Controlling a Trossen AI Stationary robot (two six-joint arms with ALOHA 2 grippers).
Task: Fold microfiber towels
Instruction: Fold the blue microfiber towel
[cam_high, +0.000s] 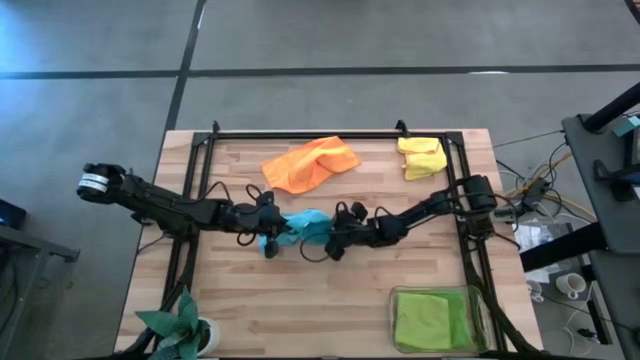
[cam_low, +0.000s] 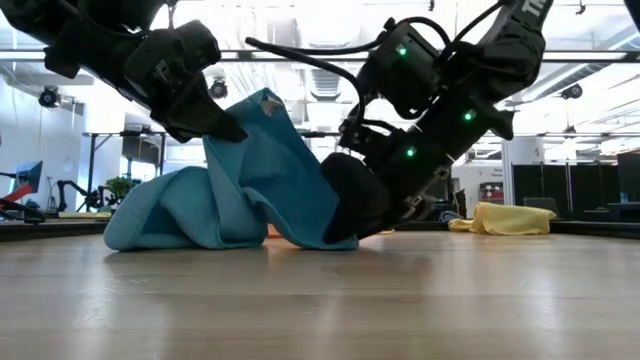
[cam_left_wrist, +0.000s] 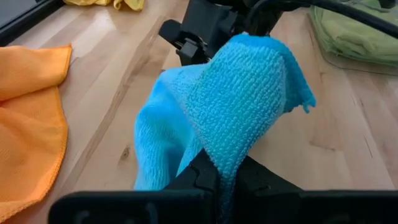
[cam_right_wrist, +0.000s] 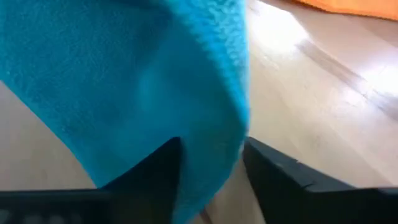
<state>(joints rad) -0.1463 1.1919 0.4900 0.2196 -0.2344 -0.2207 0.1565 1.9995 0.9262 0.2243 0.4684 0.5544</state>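
Left tool pinches blue towel, and right (cam_high: 335, 240) tool is closing on it.

Ceiling lights (cam_low: 330, 40) are glaring white behind my arms in the low view, leaving them showing as near silhouettes. The near surface (cam_low: 320, 310) is lying out of focus there. My right wrist view is blurring the blue towel (cam_right_wrist: 124, 87), and bright glare is washing the wood beyond.
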